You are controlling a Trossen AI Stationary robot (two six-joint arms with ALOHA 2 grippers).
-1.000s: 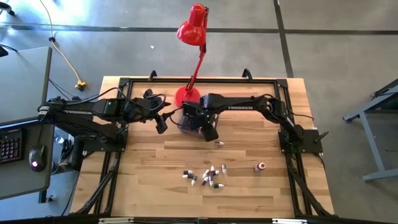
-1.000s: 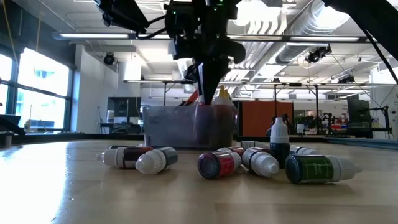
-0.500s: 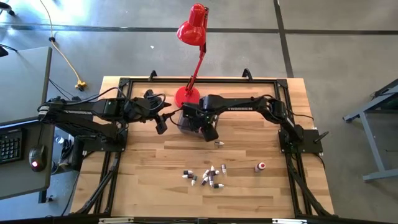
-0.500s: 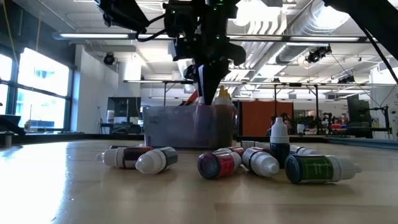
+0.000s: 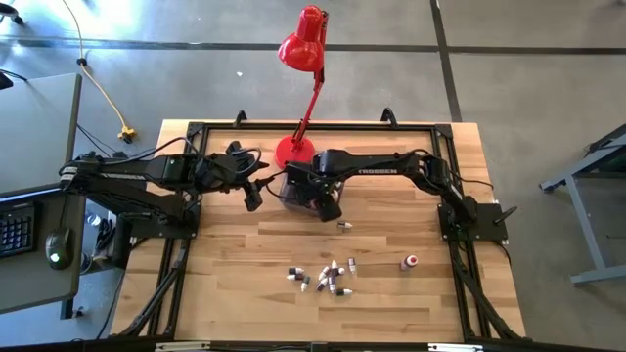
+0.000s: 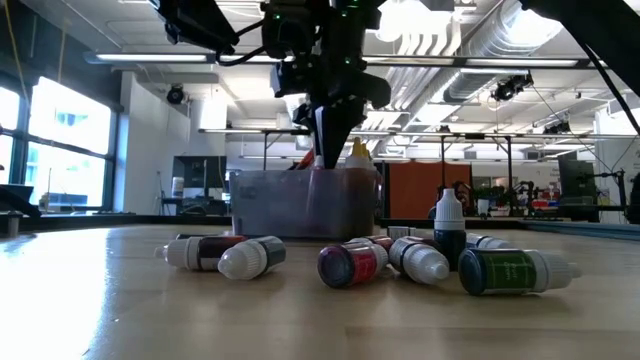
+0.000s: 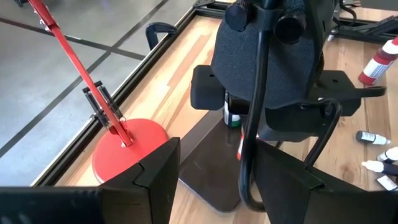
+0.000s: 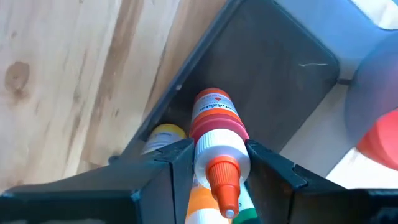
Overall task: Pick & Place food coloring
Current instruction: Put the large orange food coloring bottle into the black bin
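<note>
Right gripper: the right gripper (image 8: 214, 168) hangs over the tub (image 5: 293, 188) at the back of the table (image 5: 225, 293), clenched on a red bottle (image 8: 214, 121); the orange-capped nozzle points toward the wrist and the bottle's base toward the tub floor.
Left gripper: the left gripper (image 5: 253, 196) waits just beside the tub, on the lamp (image 5: 303, 49) side, released and holding nothing.
Held bottle, looks: red body, white shoulder, orange tip, a printed label round the middle.
In the tub: a yellow-capped bottle (image 8: 163, 134) lies against the wall; the low view shows more tips above the rim, number unclear.
Loose bottles: a cluster (image 5: 323, 277) lies near the front middle of the table, mostly on their sides, one upright; a single small one (image 5: 344, 226) sits between cluster and tub; a red one (image 5: 411, 262) stands apart toward the right arm's base.
Cluster, looks: white caps, dark maroon, red and green bodies with labels, seen close in the low view (image 6: 350, 265).
Handling, judged: light, thin-walled plastic that gives under pressure; round and smooth, so it rolls when lying and can twist between the fingers.
Where to grip, judged: across the body at mid-label, not on the tapering cap; gentle squeeze only, or dye may come out.
Stage, judged: the held bottle looks ready to drop into the tub; most of the cluster is not yet moved.
</note>
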